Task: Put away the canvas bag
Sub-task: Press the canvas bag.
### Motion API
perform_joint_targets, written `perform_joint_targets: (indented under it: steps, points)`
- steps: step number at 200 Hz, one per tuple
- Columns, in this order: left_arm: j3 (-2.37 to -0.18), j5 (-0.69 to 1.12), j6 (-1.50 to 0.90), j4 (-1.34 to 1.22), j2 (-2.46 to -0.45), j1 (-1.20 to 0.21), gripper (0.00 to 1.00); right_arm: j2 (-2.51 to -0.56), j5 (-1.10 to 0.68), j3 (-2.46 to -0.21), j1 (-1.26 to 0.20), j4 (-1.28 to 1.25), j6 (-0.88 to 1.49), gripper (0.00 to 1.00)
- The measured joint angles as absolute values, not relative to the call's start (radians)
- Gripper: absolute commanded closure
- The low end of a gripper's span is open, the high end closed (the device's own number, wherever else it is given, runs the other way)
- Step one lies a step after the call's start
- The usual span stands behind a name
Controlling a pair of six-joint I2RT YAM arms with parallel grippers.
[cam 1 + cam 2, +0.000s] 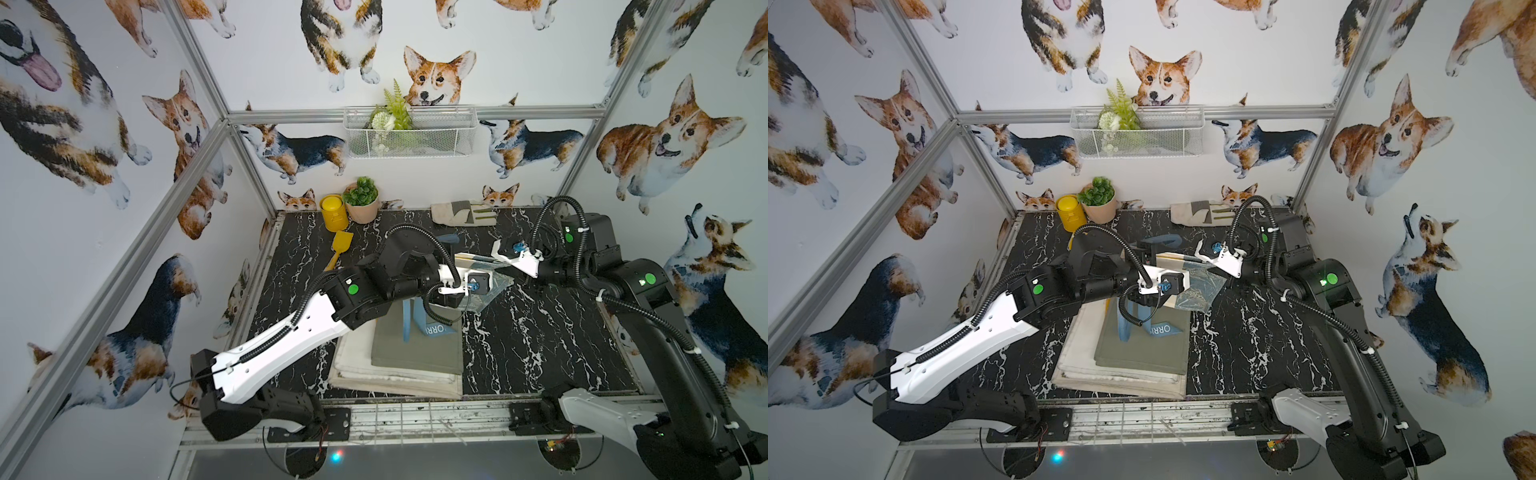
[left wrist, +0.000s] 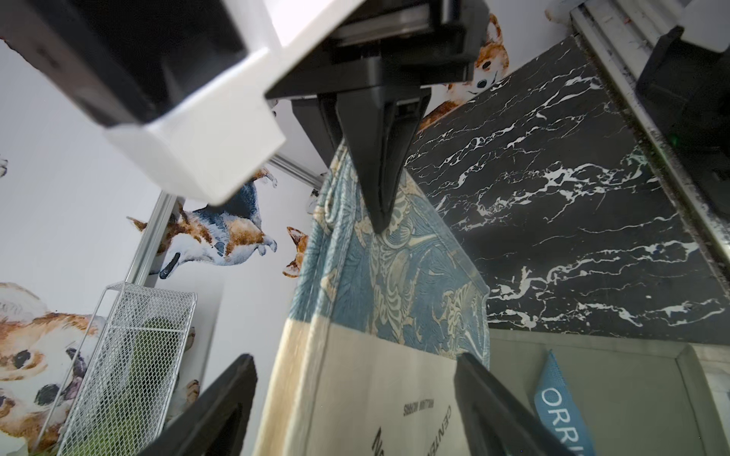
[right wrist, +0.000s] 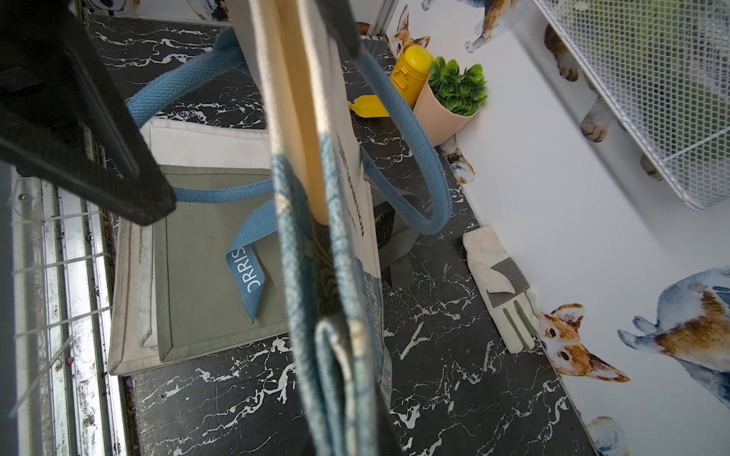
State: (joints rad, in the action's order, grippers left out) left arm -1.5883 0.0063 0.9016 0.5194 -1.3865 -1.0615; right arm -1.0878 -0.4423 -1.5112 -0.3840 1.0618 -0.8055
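The canvas bag (image 2: pixel 379 308) is cream with a blue leaf-patterned end and blue handles (image 3: pixel 411 158). It hangs in the air over the middle of the table, and in a top view the bag (image 1: pixel 496 289) shows between the two wrists. My right gripper (image 2: pixel 381 221) is shut on the patterned end. My left gripper (image 2: pixel 357 398) is open. Its fingers (image 2: pixel 233 395) stand wide on either side of the cream panel without pinching it. A blue lettered handle strap (image 1: pixel 432 328) trails down onto the folded stack.
A stack of folded bags (image 1: pixel 415 357), grey-green on top, lies at the table's front. A white wire basket (image 1: pixel 409 133) holding fake greenery hangs on the back wall. A yellow canister (image 1: pixel 332 212), potted plant (image 1: pixel 361 203), yellow scoop (image 1: pixel 340 245) and glove (image 1: pixel 463 214) line the back edge.
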Motion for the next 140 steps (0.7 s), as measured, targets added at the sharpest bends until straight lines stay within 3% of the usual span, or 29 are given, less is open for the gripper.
perform_joint_targets:
  steps: [23, 45, 69, 75, 88, 100, 128, 140]
  points:
    - [-1.594, -0.031, 0.910, 0.508, -1.408, -1.063, 0.19, -1.082, -0.444, -1.495, -0.384, 1.054, -0.816, 1.00]
    - [-1.604, -0.038, 0.910, 0.498, -1.430, -1.066, 0.42, -1.057, -0.446, -1.459, -0.384, 1.037, -0.826, 1.00]
    - [-1.608, -0.035, 0.916, 0.499, -1.448, -1.066, 0.58, -1.041, -0.444, -1.448, -0.384, 1.031, -0.828, 1.00]
    - [-1.604, -0.033, 0.917, 0.496, -1.448, -1.065, 0.65, -1.041, -0.444, -1.448, -0.384, 1.031, -0.828, 1.00]
    - [-1.597, -0.027, 0.916, 0.492, -1.447, -1.060, 0.99, -1.043, -0.437, -1.448, -0.384, 1.034, -0.828, 1.00]
    - [-1.590, -0.004, 0.912, 0.492, -1.445, -1.052, 1.00, -1.044, -0.425, -1.448, -0.384, 1.036, -0.828, 0.92]
    - [-1.534, 0.033, 0.890, 0.460, -1.401, -1.028, 1.00, -1.036, -0.455, -1.449, -0.380, 1.015, -0.785, 0.57]
    - [-1.486, 0.059, 0.872, 0.426, -1.362, -1.008, 1.00, -1.020, -0.489, -1.435, -0.370, 0.991, -0.779, 0.49]
